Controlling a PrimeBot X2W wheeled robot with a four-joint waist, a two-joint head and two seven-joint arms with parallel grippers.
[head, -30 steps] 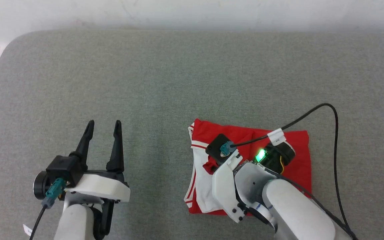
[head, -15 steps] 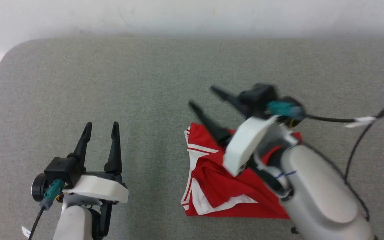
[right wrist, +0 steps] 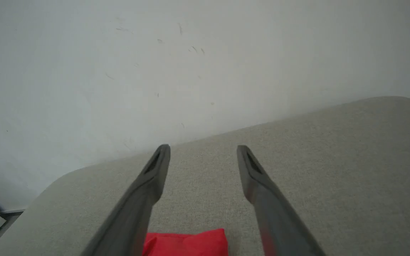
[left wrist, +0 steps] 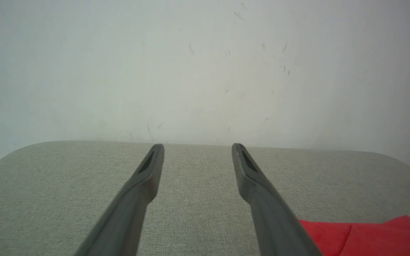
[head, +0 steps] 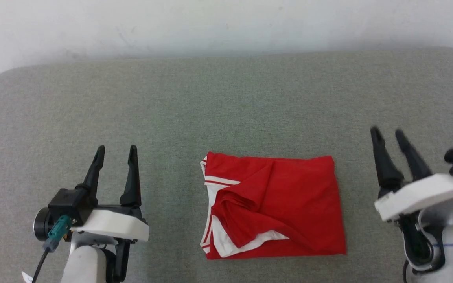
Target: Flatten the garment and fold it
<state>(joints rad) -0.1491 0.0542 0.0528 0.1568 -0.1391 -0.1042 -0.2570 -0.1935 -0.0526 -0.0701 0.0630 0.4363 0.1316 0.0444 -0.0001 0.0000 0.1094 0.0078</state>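
On a grey fabric-covered worktop (head: 226,102) set against a white wall (head: 226,23), the garment (head: 285,208) lies toward 6 o'clock in the head view as a roughly rectangular red packet. It rests flat on the cloth surface with nothing touching it. White sleeve fabric edged in red-and-white stripes shows along its 9 o'clock side, where a rumpled ridge of red cloth runs toward 5 o'clock.

The left end effector (head: 116,148) hangs at the packet's 9 o'clock and the right end effector (head: 386,130) at its 3 o'clock. Both are well apart from the cloth, and both have their fingers spread and empty, pointing toward 12 o'clock. The left wrist view looks along the left end effector (left wrist: 198,146) to the wall, with a corner of the garment (left wrist: 368,236) at 5 o'clock. The right wrist view looks along the right end effector (right wrist: 203,147), with a red edge of the garment (right wrist: 187,243) at 6 o'clock between the finger bases.

The stand-off on either side looks deliberate. It leaves the stack undisturbed and suggests the folding is at or near its end, though the ridge may want smoothing.

By count there are one garment, two end effectors, four fingers, one worktop.
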